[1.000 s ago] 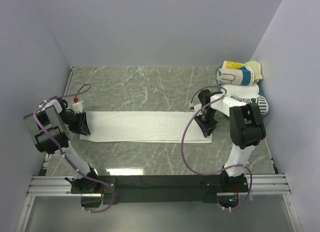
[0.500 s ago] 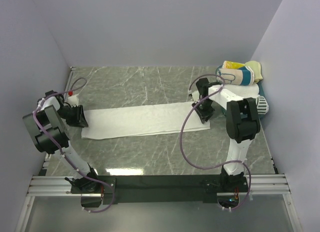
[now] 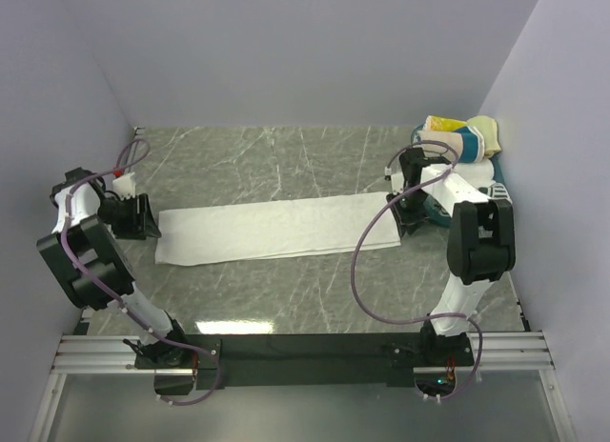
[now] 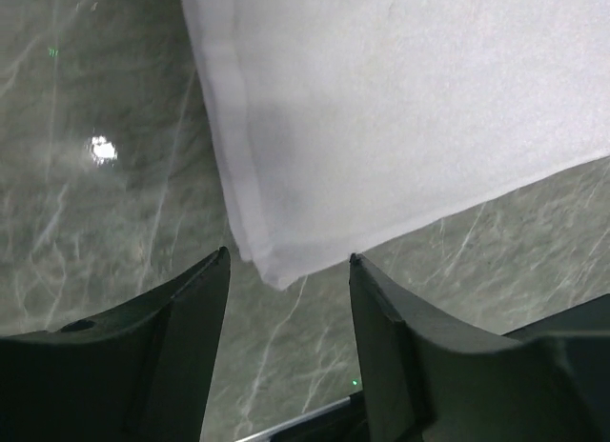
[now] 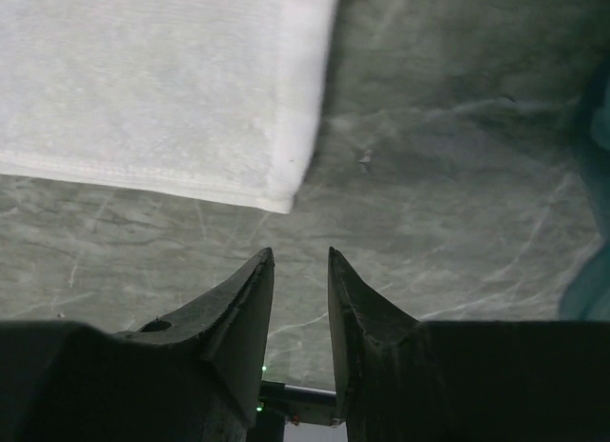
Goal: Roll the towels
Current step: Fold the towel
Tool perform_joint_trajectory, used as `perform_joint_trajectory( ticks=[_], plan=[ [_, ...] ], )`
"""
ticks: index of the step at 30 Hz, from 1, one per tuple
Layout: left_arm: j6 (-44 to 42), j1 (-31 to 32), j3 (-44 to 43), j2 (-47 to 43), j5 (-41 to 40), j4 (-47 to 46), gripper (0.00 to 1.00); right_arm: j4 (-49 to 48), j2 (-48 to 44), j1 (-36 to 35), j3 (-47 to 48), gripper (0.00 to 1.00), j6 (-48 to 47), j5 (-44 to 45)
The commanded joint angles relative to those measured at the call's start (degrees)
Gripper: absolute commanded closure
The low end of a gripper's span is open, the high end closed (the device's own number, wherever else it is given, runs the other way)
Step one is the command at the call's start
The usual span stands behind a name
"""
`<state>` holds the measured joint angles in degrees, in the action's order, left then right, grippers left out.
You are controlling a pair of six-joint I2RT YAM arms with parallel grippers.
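The large white towel lies flat and spread out across the marble table, its long side running left to right. My left gripper sits just off the towel's left end, open and empty; in the left wrist view the towel's corner lies just ahead of the gripper. My right gripper sits just off the right end with its jaws a little apart and empty; the towel's corner lies ahead of the gripper. A yellow-teal-white striped rolled towel rests at the back right.
More rolled towels, white and dark-printed, are stacked against the right wall just behind my right arm. A teal edge shows at the right of the right wrist view. Walls close in on the left, back and right.
Both grippers moved the towel's ends toward the back, then let go and drew outward past the ends. The towel now lies farther back and slightly skewed.
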<state>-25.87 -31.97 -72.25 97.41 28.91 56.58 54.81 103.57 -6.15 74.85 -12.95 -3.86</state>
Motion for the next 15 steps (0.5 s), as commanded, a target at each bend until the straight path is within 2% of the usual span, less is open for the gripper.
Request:
perform_joint_trajectory(
  ticks=[1, 3, 6, 8, 15],
  plan=[
    [-0.94, -1.78, 1.58, -2.66, -0.95, 3.89, 0.41, 0.39, 0.31, 1.84, 0.47, 0.63, 2.05, 0.34],
    [-0.5, -2.22, 2.37, -2.4, -0.87, 3.98, 0.45, 0.21, 0.93, 2.11, 0.47, 0.63, 1.79, -1.06],
    [-1.03, -2.22, 2.46, -1.34, 0.97, 5.21, 0.61, 0.04, 0.76, 2.02, 0.47, 0.65, 1.44, -3.26],
    [-0.42, -2.22, 2.9, -0.82, 1.06, 4.86, 0.61, 0.21, 0.58, 2.02, 0.65, 0.66, 1.35, -4.75],
    [2.4, -2.14, 6.68, 0.15, -3.94, 1.17, 0.49, 0.21, 0.41, 1.93, -1.37, 0.67, 1.0, -5.63]
  ],
)
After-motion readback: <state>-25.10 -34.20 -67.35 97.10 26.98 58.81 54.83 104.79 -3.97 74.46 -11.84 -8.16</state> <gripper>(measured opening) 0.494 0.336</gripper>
